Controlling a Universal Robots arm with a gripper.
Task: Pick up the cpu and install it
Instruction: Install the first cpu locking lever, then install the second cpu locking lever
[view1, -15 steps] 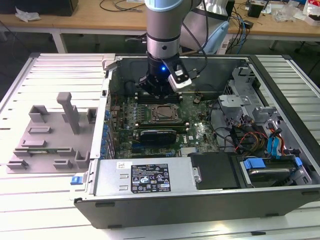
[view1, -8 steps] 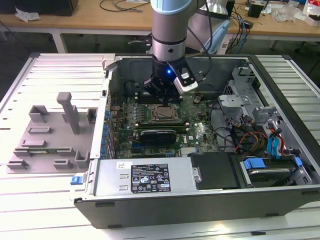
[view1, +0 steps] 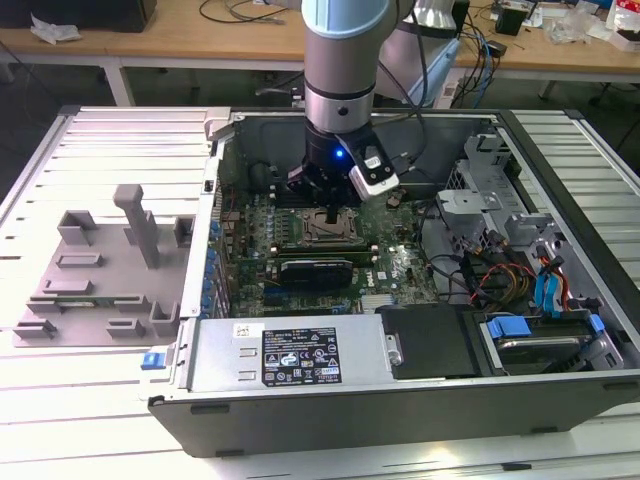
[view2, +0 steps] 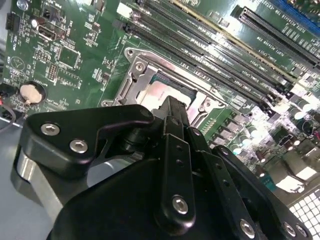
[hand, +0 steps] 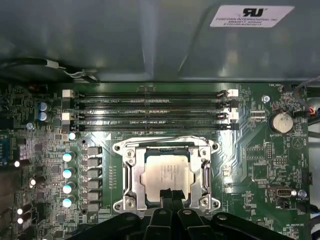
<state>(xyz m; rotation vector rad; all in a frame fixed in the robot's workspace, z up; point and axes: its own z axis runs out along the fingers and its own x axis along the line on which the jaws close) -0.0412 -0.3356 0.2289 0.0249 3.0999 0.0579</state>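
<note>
i have the arm reaching down into the open computer case (view1: 560, 180) that lies on its side on the ribbed metal table (view1: 60, 420), and the gripper (view1: 333, 213) hangs right over the cpu socket (view1: 333, 232) in the middle of the green motherboard (view1: 400, 265).

in the first wrist view the cpu (hand: 166, 175) sits flat inside the socket (hand: 131, 172), its silvery square top framed by the metal bracket on all sides. the gripper (hand: 170, 194) comes in over the near edge of the chip, and its two black fingers (hand: 165, 196) look pressed together with almost no gap; they pinch nothing that i can see. whether the tips actually touch the chip's top i cannot tell.

in the second wrist view the gripper (view2: 172, 107) narrows to one closed tip right at the edge of the cpu (view2: 162, 92), with the socket frame (view2: 135, 75) around it. four long black memory slots (hand: 150, 110) run just beside the socket, and a round coin battery (hand: 281, 121) sits off to one side of the board.

in the exterior view a grey plastic fixture tray (view1: 100, 270) rests on the table at the exterior view's left of the case, well apart from the gripper.
</note>
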